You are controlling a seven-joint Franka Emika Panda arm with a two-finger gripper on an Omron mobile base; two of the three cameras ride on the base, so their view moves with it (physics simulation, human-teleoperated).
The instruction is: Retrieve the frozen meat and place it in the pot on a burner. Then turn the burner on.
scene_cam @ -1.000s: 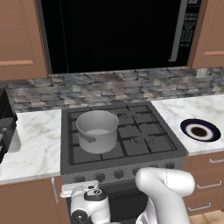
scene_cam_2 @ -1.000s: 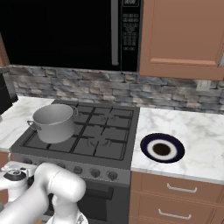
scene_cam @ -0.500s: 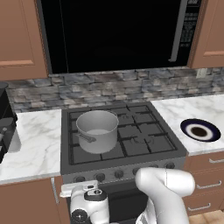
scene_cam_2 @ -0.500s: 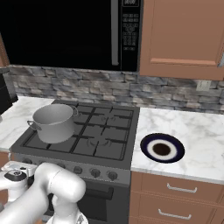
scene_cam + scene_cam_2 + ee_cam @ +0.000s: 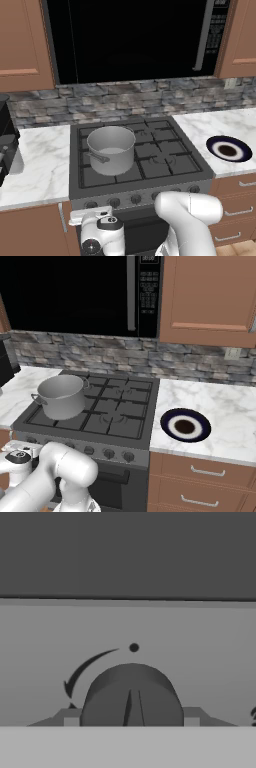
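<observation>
Left base view first: we see the pot point(image 5: 111, 149) standing on the front left burner of the stove point(image 5: 165, 172), its short handle turned toward the left, and we cannot see down to its bottom from here, so whether the frozen meat lies inside is not clear to us. Our arm bends down low before the stove front, and its wrist point(image 5: 97, 232) sits just below the row of knobs under the pot's side, which we judge is the place for turning that burner on. On the counter to the right lies a dark plate point(image 5: 229, 149), well apart from the work. Right base view: the pot point(image 5: 61, 395) shows from the other side, with the wrist point(image 5: 17, 458) at the left end of the knob row point(image 5: 107, 453). Hand view: a round dark knob point(image 5: 131, 694) sits very close between the two finger tips point(image 5: 71, 721), its pointer ridge about upright under a small dot. The jaws stand half apart on both sides of the knob; we cannot tell if they already press it.
</observation>
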